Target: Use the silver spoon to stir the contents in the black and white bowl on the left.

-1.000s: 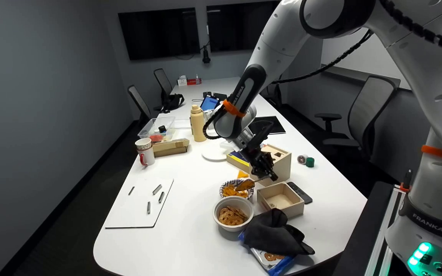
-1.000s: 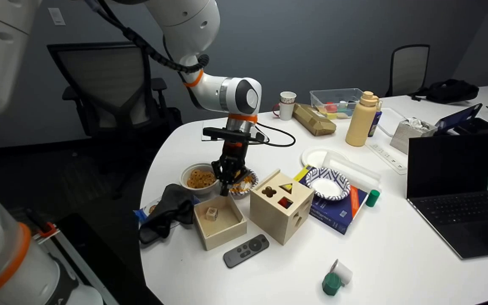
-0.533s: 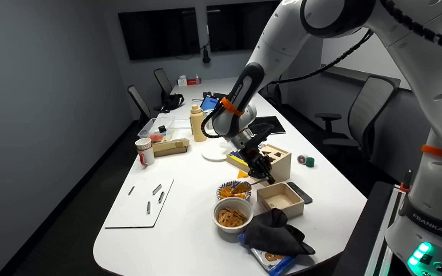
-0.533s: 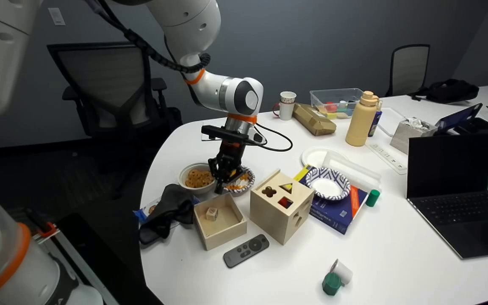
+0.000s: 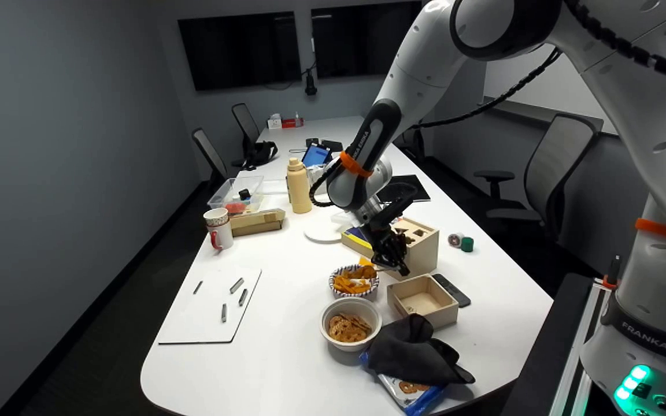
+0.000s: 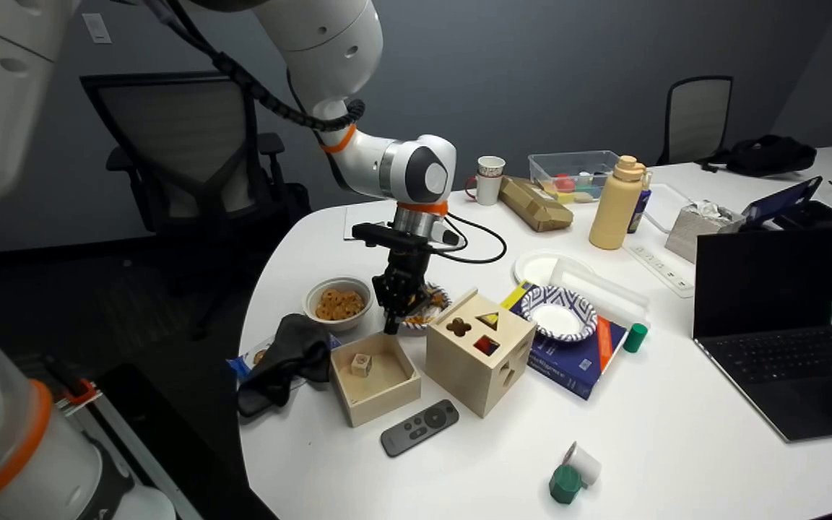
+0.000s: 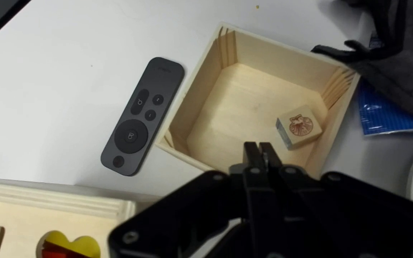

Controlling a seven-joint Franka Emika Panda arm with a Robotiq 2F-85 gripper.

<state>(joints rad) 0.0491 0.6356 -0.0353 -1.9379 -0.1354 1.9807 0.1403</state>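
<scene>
Saw, leftmost in an exterior view on the long white desk (image 5: 281, 335), the round dark-and-white patterned bowl (image 5: 336, 276) with a heap of small orange-yellow food pieces (image 5: 348, 285) inside. Next rightward, made out the slim silver-grey metal spoon (image 5: 386, 269), long axis nearly level, running from the bowl's right side to the black fingers (image 7: 252, 154). Could not make out the spoon's head, perhaps hidden by an orange piece at the rim, nor tell touch from gap there. Found the fingers pressed close in the wrist view, with a glint of metal between the tips, and judged them clamped on the handle. Took the stir to turn on that line: heap leftward of the fingers, hence judged in need of a leftward, downward sweep. Noted farthest right, near the fingers, the square open box of pale wood (image 5: 425, 303).
</scene>
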